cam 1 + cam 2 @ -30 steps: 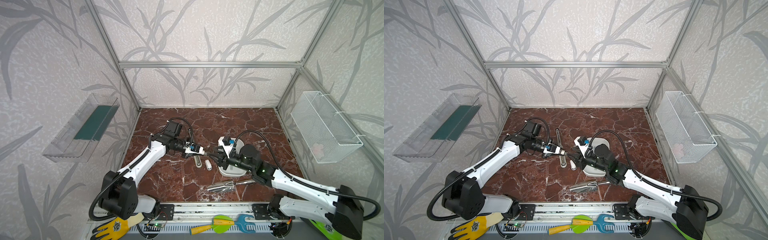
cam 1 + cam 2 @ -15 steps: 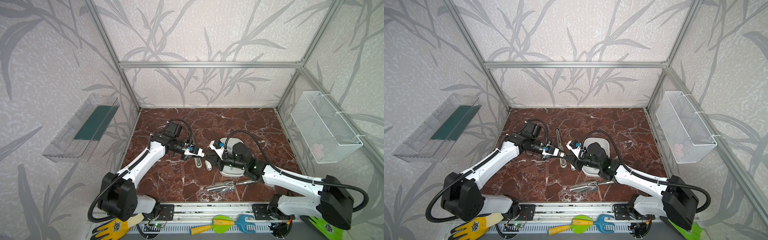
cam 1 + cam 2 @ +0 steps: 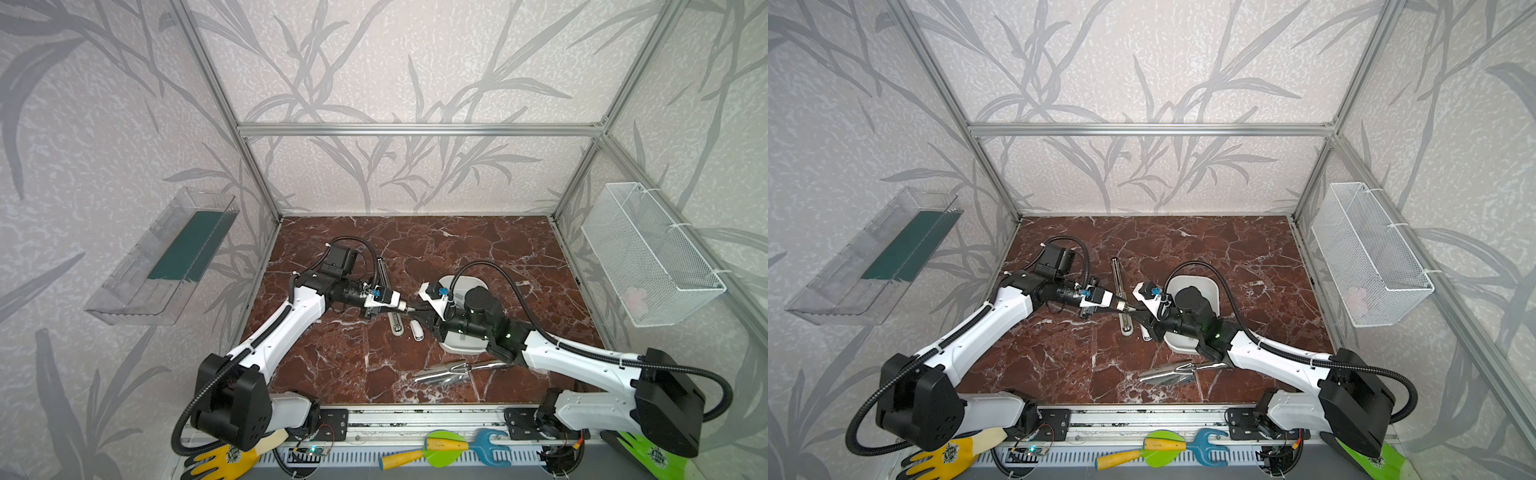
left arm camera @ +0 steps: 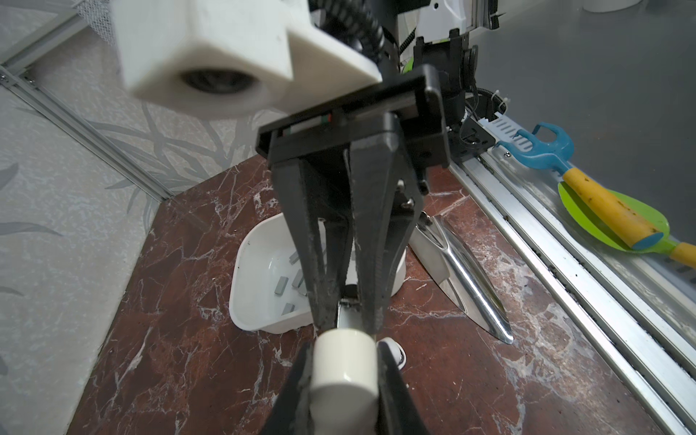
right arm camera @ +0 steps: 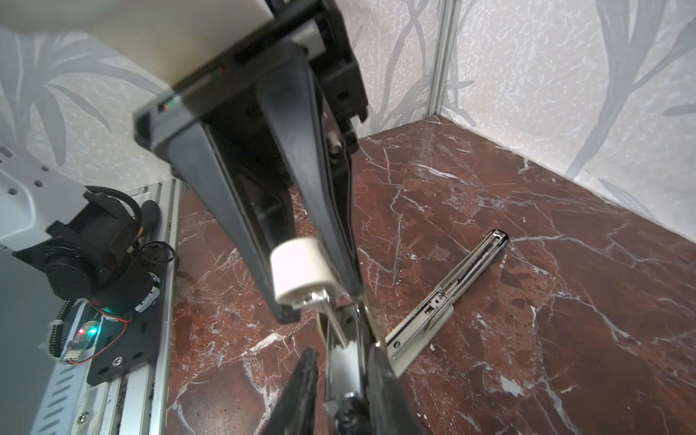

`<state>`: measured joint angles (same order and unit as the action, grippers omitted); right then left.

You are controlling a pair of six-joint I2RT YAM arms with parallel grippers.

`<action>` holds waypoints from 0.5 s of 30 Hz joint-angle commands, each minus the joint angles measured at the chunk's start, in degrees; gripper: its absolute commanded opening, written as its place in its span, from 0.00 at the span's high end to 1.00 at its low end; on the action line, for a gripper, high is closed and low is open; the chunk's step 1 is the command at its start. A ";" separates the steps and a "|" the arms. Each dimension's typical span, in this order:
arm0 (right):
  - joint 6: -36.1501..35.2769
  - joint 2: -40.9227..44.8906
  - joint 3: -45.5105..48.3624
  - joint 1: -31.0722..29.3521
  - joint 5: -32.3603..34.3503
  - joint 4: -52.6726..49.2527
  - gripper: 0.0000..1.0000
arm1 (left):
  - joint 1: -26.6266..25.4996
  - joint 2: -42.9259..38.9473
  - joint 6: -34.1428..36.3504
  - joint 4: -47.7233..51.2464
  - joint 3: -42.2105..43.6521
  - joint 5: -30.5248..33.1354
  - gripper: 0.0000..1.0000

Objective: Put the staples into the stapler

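The left claw (image 4: 344,359) is closed on a white cylinder (image 4: 344,380) above the desk (image 4: 180,357). A metal strip (image 4: 347,315) projects from the cylinder between the tips of the right claw (image 4: 348,321). Beyond them, a white tray (image 4: 241,271) holds loose staples (image 4: 280,290). A shiny metal trowel (image 4: 463,271) lies just beside the tray.

In the left wrist view, fingers (image 4: 297,211) of the right gripper (image 4: 347,320) hide part of the white tray (image 4: 241,301) and some staples (image 4: 280,290); the white-capped part (image 4: 344,380) in the left gripper (image 4: 344,357) is cut off. In both top views the right arm (image 3: 478,320) overlaps the tray.
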<state>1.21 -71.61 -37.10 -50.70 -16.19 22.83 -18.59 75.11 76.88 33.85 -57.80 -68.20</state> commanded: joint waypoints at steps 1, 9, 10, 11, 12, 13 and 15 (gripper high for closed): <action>0.96 -1.35 1.91 -0.72 -1.68 -0.93 0.74 | 0.57 -2.77 -3.84 -8.27 0.88 -6.60 1.00; 2.35 -4.68 1.72 -0.88 -2.27 0.51 0.68 | 1.10 -3.50 -7.50 -12.47 1.78 -9.83 1.00; 2.51 -5.00 1.74 -0.94 -2.27 0.84 0.68 | 1.18 -3.61 -8.46 -13.72 2.18 -10.29 1.00; 2.72 -5.11 1.84 -0.98 -2.06 1.32 0.67 | 1.19 -3.72 -9.43 -14.87 2.54 -10.51 1.00; 3.01 -5.11 2.11 -1.07 -1.99 2.12 0.66 | 1.27 -3.80 -10.78 -16.59 3.04 -10.78 1.00; 3.43 -4.88 2.46 -1.11 -2.05 3.17 0.65 | 1.36 -3.82 -12.26 -18.35 3.58 -10.99 1.00; 4.18 -4.14 3.32 -1.24 -2.12 5.28 0.62 | 1.62 -3.74 -15.55 -21.56 4.45 -11.55 1.00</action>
<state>3.79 -76.47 -35.14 -51.11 -16.29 24.88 -17.54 73.06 66.26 20.51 -54.19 -76.27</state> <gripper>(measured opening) 0.368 0.223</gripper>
